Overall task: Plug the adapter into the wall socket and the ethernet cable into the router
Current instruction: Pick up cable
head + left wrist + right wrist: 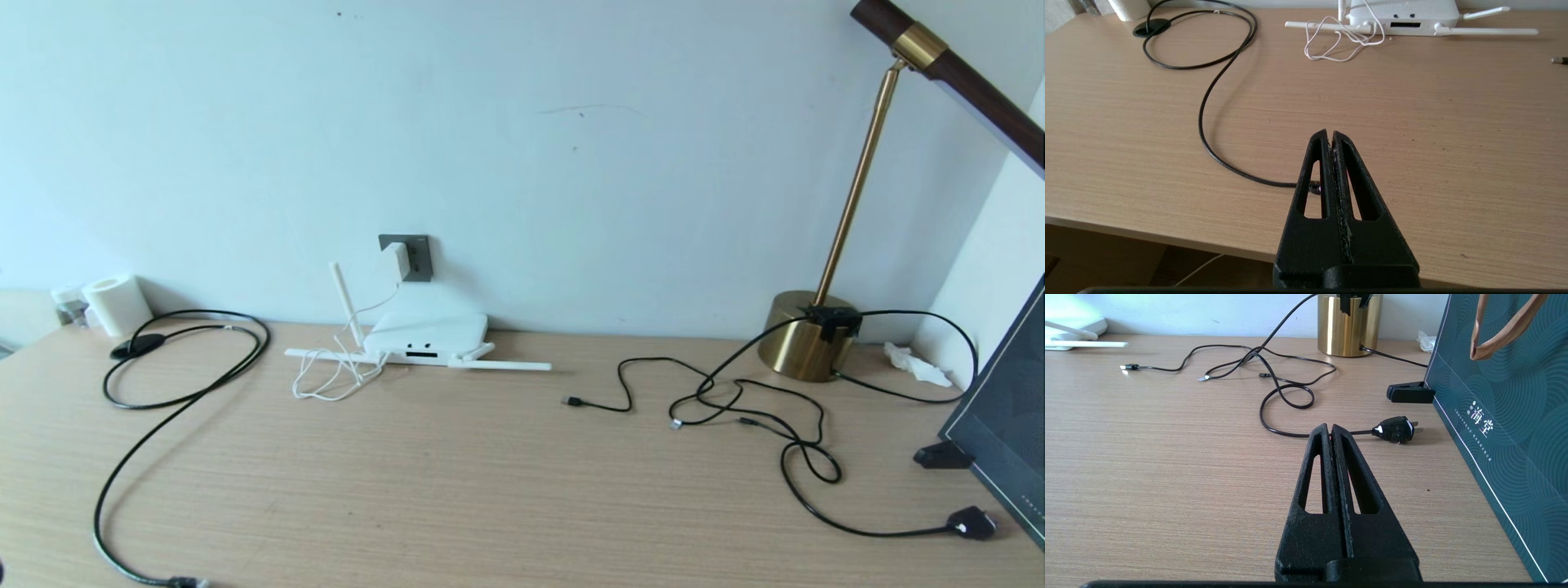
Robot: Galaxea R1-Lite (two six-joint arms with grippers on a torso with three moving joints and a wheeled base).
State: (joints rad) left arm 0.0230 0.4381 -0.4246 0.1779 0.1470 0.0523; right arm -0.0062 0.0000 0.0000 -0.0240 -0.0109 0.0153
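Observation:
The white adapter (397, 260) sits against the dark-grey wall socket (419, 260). Its thin white cord (331, 377) lies coiled by the router (424, 333), a flat white box with antennas lying flat and one upright. The black ethernet cable (122, 457) runs from its round disc (135, 347) in a loop to the table's front left edge. My left gripper (1329, 132) is shut on nothing near that edge. The cable's plug end (1314, 186) lies on the table just behind its fingers. My right gripper (1329, 426) is also shut, empty, at the front right.
A brass lamp base (808, 336) stands at the back right, with thin black USB cables (718, 400) tangled before it. A black mains plug (1396, 429), a black clip (1408, 393) and a dark green bag (1502, 416) are at the right. A paper roll (118, 304) stands back left.

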